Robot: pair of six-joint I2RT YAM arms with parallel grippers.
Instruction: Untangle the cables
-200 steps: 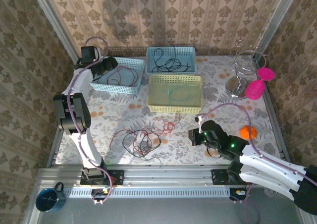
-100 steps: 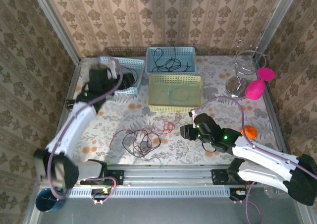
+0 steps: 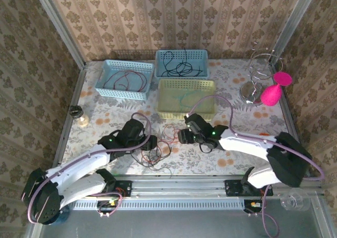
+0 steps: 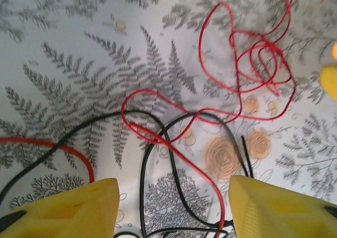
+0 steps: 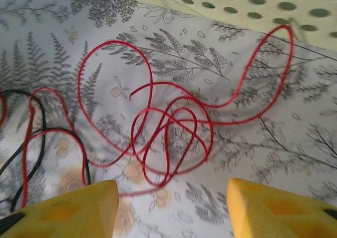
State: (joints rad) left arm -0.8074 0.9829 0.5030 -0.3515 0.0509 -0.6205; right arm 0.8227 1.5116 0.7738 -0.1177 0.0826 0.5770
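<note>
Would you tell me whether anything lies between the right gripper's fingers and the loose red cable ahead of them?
Nothing visible does. The right gripper has its fingers open over bare tablecloth, with the red cable looped just ahead; the yellow basket sits beyond it.

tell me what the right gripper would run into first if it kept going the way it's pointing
Probably the looped thin red cable on the fern-print tablecloth, just ahead of the open right gripper; the pale yellow perforated basket lies farther on. Depth is unclear.
</note>
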